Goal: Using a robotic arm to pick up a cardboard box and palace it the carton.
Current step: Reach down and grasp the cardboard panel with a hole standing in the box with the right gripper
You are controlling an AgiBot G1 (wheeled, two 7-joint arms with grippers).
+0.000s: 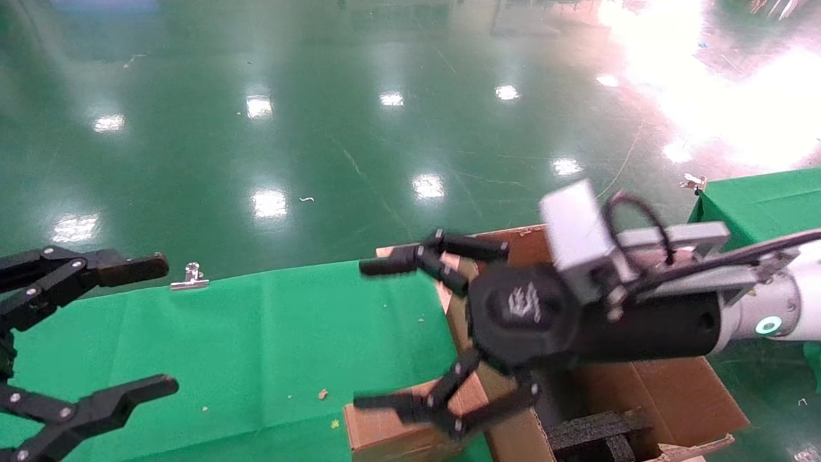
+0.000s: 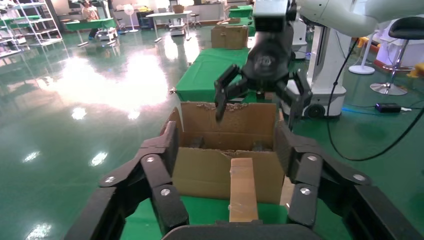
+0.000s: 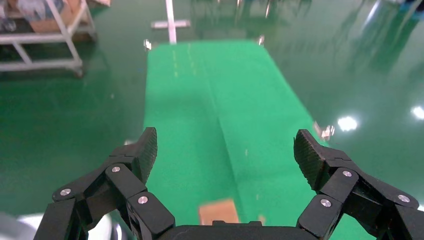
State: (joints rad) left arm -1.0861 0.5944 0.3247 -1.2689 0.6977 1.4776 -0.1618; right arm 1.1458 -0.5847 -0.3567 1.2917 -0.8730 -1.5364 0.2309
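The robotic arm, my right one, reaches in from the right with its white tube and teal ring. Its gripper is open and empty, hovering at the carton's left wall and above the cardboard box. The box is a flat brown slab standing on the green table against the carton. In the left wrist view its taped narrow edge faces me in front of the carton, with the right gripper above. In the right wrist view, the open gripper is above the box. My left gripper is open at the far left.
Black foam blocks lie inside the carton. A metal clip holds the green cloth at the table's far edge. A second green table stands at the right. Glossy green floor lies beyond.
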